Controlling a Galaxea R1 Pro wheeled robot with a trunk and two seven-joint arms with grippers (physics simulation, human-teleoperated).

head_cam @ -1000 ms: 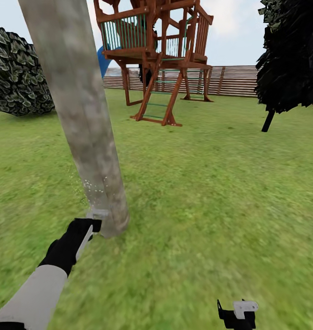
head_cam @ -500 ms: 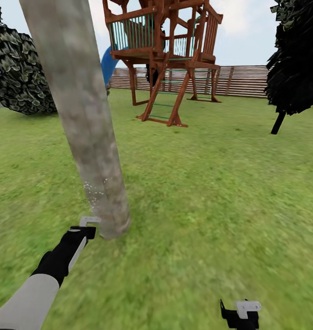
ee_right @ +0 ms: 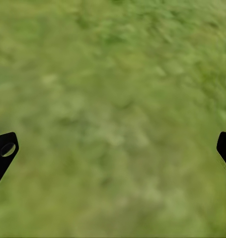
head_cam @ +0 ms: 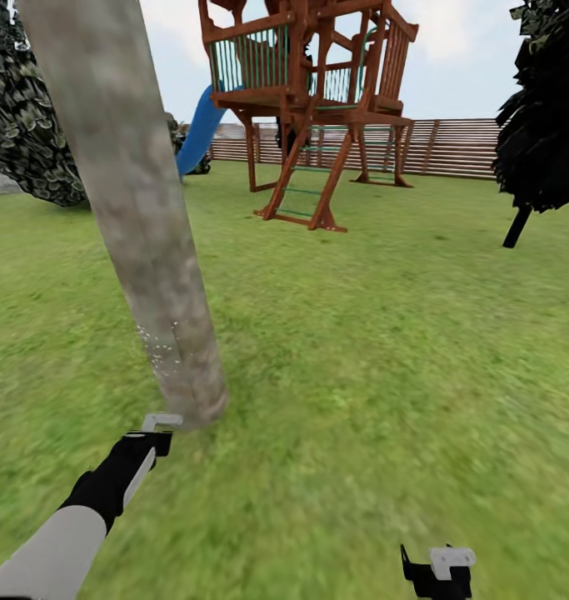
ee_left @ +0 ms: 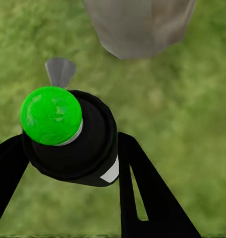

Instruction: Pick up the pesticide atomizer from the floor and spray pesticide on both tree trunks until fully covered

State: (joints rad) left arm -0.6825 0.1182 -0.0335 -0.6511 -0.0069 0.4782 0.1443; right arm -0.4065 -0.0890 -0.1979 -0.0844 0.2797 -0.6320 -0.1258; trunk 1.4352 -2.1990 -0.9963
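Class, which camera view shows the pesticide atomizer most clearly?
The left wrist view: the atomizer, green-capped and black-bodied, sits close between the left tool's fingers. The head view shows just the left tool near the trunk, not the atomizer.

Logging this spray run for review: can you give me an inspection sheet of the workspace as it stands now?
Surface: green lawn, blurred, level.
Job's things: pale mottled tree trunk close ahead; white spray specks low on it; atomizer, black body with green cap, aimed near the trunk's base.
Clutter: nothing seen.
End effectors: left end effector shut on the atomizer; right end effector open over grass, holding nothing.
Cables: nothing seen.
Surroundings: wooden play tower with blue slide, slatted fence, dark trees on both sides.
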